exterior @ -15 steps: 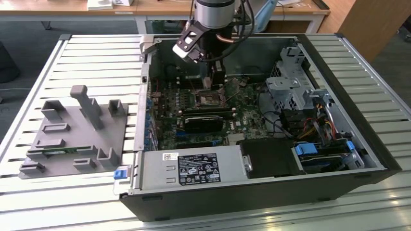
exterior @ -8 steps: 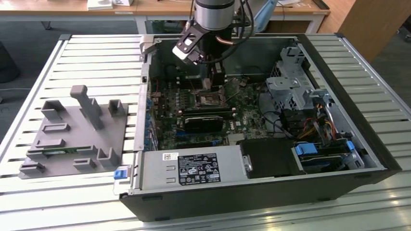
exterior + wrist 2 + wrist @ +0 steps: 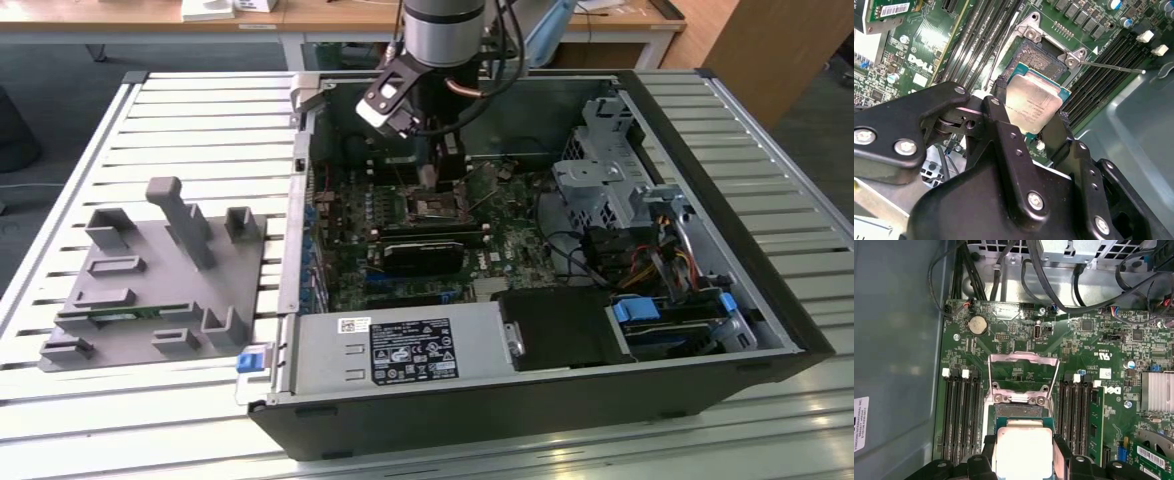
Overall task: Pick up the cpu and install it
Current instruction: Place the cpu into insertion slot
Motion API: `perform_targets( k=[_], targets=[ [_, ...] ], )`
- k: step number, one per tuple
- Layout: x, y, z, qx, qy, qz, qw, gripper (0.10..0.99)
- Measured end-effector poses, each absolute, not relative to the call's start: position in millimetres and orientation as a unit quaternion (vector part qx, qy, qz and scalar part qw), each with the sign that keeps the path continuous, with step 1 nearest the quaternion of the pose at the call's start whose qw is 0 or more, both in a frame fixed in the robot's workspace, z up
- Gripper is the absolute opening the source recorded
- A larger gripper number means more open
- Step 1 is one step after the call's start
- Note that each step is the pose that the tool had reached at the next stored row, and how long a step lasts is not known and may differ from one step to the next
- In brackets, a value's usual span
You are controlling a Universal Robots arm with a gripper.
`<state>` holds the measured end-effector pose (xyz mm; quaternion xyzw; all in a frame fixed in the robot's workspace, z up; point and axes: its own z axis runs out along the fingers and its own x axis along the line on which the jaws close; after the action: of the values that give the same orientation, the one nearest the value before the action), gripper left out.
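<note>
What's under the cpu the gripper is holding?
The gripper holds the cpu over the open socket on the green board, with the metal bracket raised. The socket's far part shows bare; the part beneath the cpu is covered.

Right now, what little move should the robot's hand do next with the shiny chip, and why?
Probably ease straight down a little, slowly. The hand is shut on the cpu, holding it over the open socket, and the metal bracket is flipped up out of the way, so nothing seems to block the drop.
</note>
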<state>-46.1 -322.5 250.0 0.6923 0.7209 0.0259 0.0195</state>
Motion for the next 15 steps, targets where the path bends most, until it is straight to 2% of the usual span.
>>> perform_targets(
  k=[15],
  targets=[
    [-47.5, -322.5, 243.5, 0.693, 0.72, 0.026, 0.019, 0.533]
  ],
)
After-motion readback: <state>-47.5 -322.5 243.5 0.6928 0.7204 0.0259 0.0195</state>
